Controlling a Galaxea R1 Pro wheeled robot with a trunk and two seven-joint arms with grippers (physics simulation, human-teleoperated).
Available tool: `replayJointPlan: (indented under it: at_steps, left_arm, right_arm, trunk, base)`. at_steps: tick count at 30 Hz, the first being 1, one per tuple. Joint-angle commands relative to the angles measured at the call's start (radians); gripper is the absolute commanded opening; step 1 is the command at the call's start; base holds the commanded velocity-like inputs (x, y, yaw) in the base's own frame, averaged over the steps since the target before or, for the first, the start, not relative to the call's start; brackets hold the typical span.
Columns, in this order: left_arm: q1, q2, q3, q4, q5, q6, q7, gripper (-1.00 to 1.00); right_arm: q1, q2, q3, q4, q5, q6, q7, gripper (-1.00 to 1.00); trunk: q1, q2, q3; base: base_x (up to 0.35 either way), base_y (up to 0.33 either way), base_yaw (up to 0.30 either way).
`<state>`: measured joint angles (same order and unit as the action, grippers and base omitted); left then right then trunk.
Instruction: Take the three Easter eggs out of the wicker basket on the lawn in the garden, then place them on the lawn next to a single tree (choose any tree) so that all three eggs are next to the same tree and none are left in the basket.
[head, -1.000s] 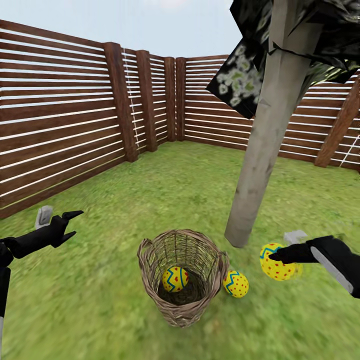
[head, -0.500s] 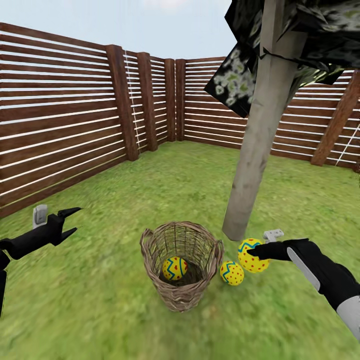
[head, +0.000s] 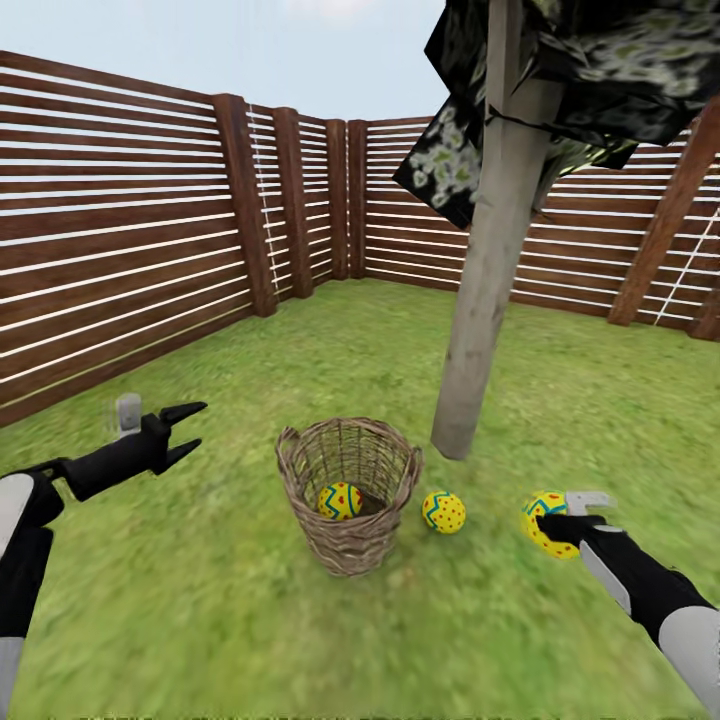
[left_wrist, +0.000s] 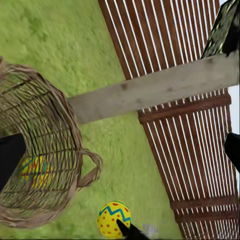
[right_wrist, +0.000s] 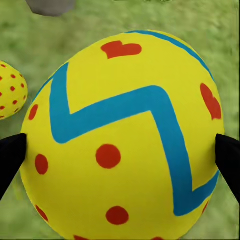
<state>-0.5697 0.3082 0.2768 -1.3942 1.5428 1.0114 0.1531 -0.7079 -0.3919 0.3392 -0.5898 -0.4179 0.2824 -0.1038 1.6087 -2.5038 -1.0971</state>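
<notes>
Second egg coming down by the tree.
Your right gripper (head: 560, 522) has lowered, still clamping its egg (head: 545, 523); left gripper (head: 183, 428) gapes empty; one egg (head: 340, 500) remains in the basket (head: 347, 545).

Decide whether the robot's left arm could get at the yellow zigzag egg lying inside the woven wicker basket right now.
Probably yes: the left pincer is open and empty, the woven wicker basket is open-topped, and nothing covers the yellow zigzag egg inside; it would have to reach down over the rim.

Lawn (head: 250, 620): basket (head: 347, 492), egg (head: 443, 511), tree (head: 480, 300)
</notes>
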Motion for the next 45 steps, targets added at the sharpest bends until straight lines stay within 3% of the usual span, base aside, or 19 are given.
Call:
replayJointPlan:
  at_steps: [1,3,6,11,16,17,19,20,22,25,26,27,28,30,35,38,42,45]
  left_arm:
    - [-0.001,-0.002,-0.022,-0.001,0.010,0.004,-0.002,1.00]
    - [-0.001,-0.003,-0.053,-0.002,0.011,0.004,-0.025,1.00]
    - [-0.001,-0.003,-0.064,-0.002,0.011,0.004,-0.060,1.00]
    - [-0.001,-0.004,-0.073,-0.002,0.011,0.004,-0.064,1.00]
    - [0.000,-0.005,-0.073,0.006,0.010,0.002,-0.066,1.00]
    - [0.000,-0.008,-0.073,0.008,0.010,0.002,-0.066,1.00]
    - [0.001,-0.011,-0.073,0.008,0.013,0.004,-0.066,1.00]
    - [0.001,-0.011,-0.073,0.009,0.024,0.005,-0.066,1.00]
    - [0.008,-0.011,-0.074,0.007,0.046,0.005,-0.066,1.00]
    - [0.015,-0.011,-0.074,0.004,0.056,0.006,-0.066,1.00]
    - [0.016,-0.012,-0.074,0.002,0.071,0.006,-0.065,1.00]
    - [0.016,-0.017,-0.079,0.002,0.122,0.002,-0.058,1.00]
    - [0.014,-0.017,-0.094,-0.001,0.132,0.002,-0.056,1.00]
    - [0.009,-0.015,-0.115,-0.005,0.139,0.003,-0.055,1.00]
    - [0.008,-0.008,-0.122,-0.009,0.141,0.005,-0.055,1.00]
    - [0.008,-0.006,-0.121,-0.009,0.142,0.006,-0.055,1.00]
    - [0.008,-0.004,-0.115,-0.011,0.145,0.007,-0.056,1.00]
    - [0.008,-0.002,-0.115,-0.010,0.176,0.007,-0.056,1.00]
  right_arm:
    - [-0.001,0.000,0.009,0.019,-0.010,-0.028,-0.010,-1.00]
    - [-0.001,0.003,0.008,0.032,0.013,-0.045,-0.015,-1.00]
    - [-0.001,0.020,0.005,0.038,0.054,-0.050,-0.034,-1.00]
    - [-0.001,0.024,0.004,0.043,0.059,-0.054,-0.040,-1.00]
    - [-0.001,0.037,0.006,0.076,0.057,-0.113,-0.049,-1.00]
    - [-0.001,0.055,0.006,0.104,0.058,-0.131,-0.050,-1.00]
    - [-0.001,0.108,0.008,0.216,0.085,-0.235,-0.051,-1.00]
    - [-0.003,0.156,0.007,0.302,0.147,-0.320,-0.051,-1.00]
    - [-0.004,0.182,0.003,0.347,0.210,-0.365,-0.051,-1.00]
    - [-0.006,0.186,0.001,0.350,0.221,-0.365,-0.052,-1.00]
    - [-0.014,0.184,0.000,0.351,0.218,-0.361,-0.052,-1.00]
    - [-0.041,0.182,-0.002,0.360,0.213,-0.324,-0.053,-1.00]
    - [-0.058,0.182,-0.002,0.360,0.212,-0.261,-0.053,-1.00]
    - [-0.093,0.183,-0.004,0.363,0.211,-0.170,-0.052,-1.00]
    - [-0.188,0.194,-0.005,0.432,0.211,-0.070,-0.077,-1.00]
    - [-0.194,0.196,-0.004,0.454,0.215,-0.088,-0.079,-1.00]
    - [-0.194,0.197,-0.003,0.459,0.215,-0.174,-0.079,-1.00]
    - [-0.192,0.197,-0.002,0.460,0.214,-0.241,-0.079,-1.00]
  trunk:
    - [-0.001,0.000,-0.001]
    - [-0.001,0.000,-0.001]
    - [-0.001,0.000,-0.001]
    - [-0.001,0.000,-0.001]
    - [-0.001,0.000,-0.001]
    - [-0.001,0.000,-0.001]
    - [-0.001,0.000,-0.001]
    - [-0.001,0.000,-0.001]
    - [-0.001,0.000,-0.001]
    - [-0.001,0.000,-0.001]
    - [0.000,-0.001,-0.005]
    - [0.000,-0.001,-0.008]
    - [0.001,-0.001,-0.012]
    - [0.002,-0.002,-0.020]
    - [0.004,-0.003,-0.039]
    - [0.005,-0.004,-0.051]
    - [0.007,-0.004,-0.066]
    - [0.008,-0.005,-0.078]
  base:
    - [-0.092,-0.322,0.020]
    - [-0.029,-0.333,0.192]
    - [-0.005,-0.342,0.274]
    - [0.000,-0.345,0.290]
    - [0.000,-0.313,0.291]
    - [0.000,-0.081,0.291]
    - [0.000,-0.025,0.291]
    - [0.000,-0.006,0.189]
    - [0.000,-0.002,0.055]
    - [0.000,0.000,0.009]
    - [0.000,0.000,0.001]
    - [0.000,0.000,0.000]
    - [0.000,0.000,0.000]
    - [-0.034,-0.023,0.000]
    - [-0.021,-0.014,0.000]
    - [0.027,0.000,0.000]
    - [0.055,0.000,0.000]
    - [0.003,0.000,0.000]
